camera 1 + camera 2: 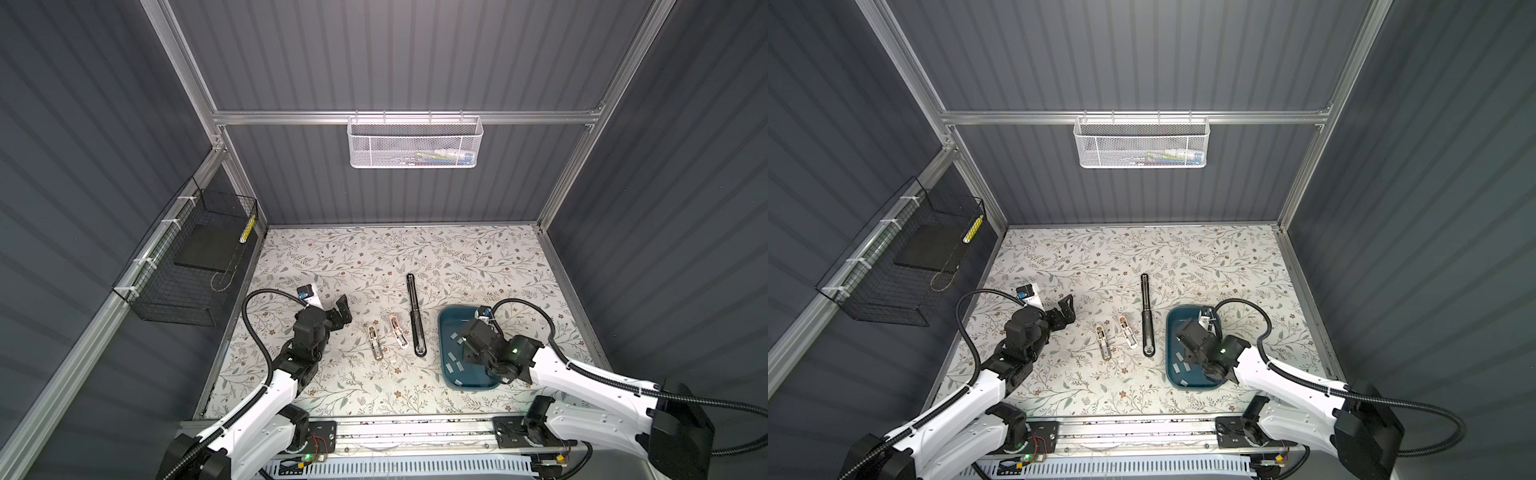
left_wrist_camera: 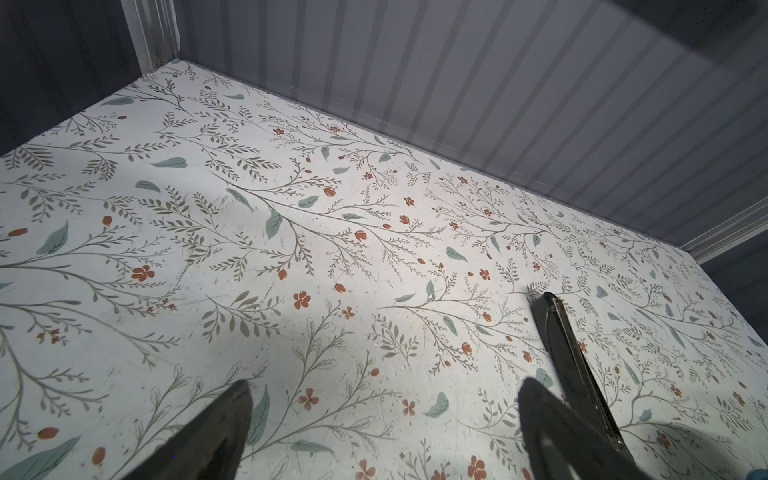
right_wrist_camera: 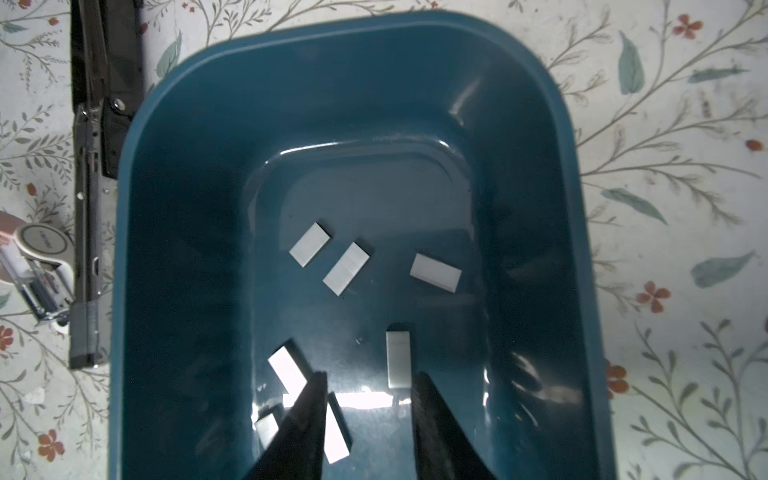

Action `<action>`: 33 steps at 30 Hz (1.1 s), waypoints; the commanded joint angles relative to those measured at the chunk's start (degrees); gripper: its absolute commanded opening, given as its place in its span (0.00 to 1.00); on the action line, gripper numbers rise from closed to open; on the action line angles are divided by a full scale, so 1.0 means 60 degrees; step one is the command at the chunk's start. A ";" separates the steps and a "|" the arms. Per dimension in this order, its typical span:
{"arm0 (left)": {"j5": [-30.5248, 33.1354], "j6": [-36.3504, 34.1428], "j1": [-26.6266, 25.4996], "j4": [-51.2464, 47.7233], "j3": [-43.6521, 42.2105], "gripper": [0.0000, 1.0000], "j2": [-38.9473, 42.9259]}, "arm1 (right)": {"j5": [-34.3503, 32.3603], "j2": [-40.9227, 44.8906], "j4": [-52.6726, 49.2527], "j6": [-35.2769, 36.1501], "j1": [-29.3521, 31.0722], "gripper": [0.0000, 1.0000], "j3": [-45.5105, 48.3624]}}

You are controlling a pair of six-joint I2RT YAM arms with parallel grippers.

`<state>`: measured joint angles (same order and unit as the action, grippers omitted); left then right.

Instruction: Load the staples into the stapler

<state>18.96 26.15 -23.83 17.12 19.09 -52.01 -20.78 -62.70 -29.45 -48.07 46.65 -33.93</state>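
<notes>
Right gripper (image 3: 370, 376) over teal tray (image 3: 540, 208), fingers part-open, empty; staples (image 3: 347, 268) loose on tray floor. We centre over one, lower, pinch long edges gently. Left gripper (image 2: 384, 382) wide, idle.

The deep teal rectangular plastic tray (image 3: 187, 166) on the right is smooth and glossy, its floor throwing back glare, while the small flat pale grey metal staple strips (image 3: 346, 268) in it have a satin sheen. The flower-printed white tabletop (image 2: 374, 249) looks matt and faintly scuffed, and the long black stapler (image 1: 416, 320) beside the tray shows dull dark metal.
</notes>
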 commanded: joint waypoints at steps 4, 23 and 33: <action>-0.0074 0.0162 0.0054 0.0359 0.0145 1.00 -0.0295 | 0.0865 -0.1421 0.1079 0.0658 -0.0963 0.36 -0.0734; -0.0195 0.0234 0.0046 0.0443 0.0158 1.00 -0.0473 | 0.1303 -0.3518 0.1298 0.0933 -0.1672 0.34 -0.1497; -0.0226 0.0236 0.0047 0.0398 0.0159 1.00 -0.0385 | 0.1141 -0.3446 0.0877 0.0676 -0.1620 0.34 -0.1282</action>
<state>17.89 26.83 -23.83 19.27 19.09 -55.07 -13.10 -83.11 -22.02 -43.13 36.75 -41.58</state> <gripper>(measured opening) 0.997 0.340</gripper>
